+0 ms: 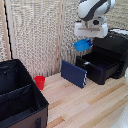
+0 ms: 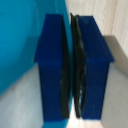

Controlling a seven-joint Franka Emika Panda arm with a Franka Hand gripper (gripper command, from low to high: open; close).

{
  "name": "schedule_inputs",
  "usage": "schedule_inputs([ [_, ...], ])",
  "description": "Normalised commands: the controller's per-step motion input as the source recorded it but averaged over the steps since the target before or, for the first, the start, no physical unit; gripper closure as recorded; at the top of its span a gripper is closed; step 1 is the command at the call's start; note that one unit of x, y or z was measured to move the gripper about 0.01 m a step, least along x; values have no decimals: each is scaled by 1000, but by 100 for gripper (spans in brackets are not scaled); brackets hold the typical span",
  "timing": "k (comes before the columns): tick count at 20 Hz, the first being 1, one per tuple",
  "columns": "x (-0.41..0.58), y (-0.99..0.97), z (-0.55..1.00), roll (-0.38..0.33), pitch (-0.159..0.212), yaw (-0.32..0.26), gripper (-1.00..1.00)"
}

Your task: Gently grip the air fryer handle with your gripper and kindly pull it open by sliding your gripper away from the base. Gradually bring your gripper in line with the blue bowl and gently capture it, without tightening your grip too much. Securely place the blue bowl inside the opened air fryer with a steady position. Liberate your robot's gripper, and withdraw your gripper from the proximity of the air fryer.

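Above table near boxy matte-black air fryer (image 1: 109, 59), gripper (image 1: 86, 42) pinching round blue bowl (image 1: 81, 45)

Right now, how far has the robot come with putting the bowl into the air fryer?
Done: the air fryer drawer stands pulled out, open on top. In hand: the gripper holds the blue bowl in the air, tilted, high over the table, not yet over the drawer; the wrist view shows the fingers pressed together on a thin rim. Left: set the bowl inside the drawer, open the gripper and draw back.
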Motion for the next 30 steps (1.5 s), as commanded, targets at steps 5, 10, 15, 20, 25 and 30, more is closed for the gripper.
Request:
schedule_inputs([
  [5, 157, -801, 85, 0, 16, -126, 100],
  [10, 244, -826, 27, 25, 11, -81, 100],
  [15, 349, -725, -147, 63, 64, -17, 100],
  [20, 301, -464, -307, 6, 122, 0, 100],
  [25, 157, -364, -310, -17, 124, -2, 100],
  [30, 98, -233, -334, -90, 135, -1, 100],
])
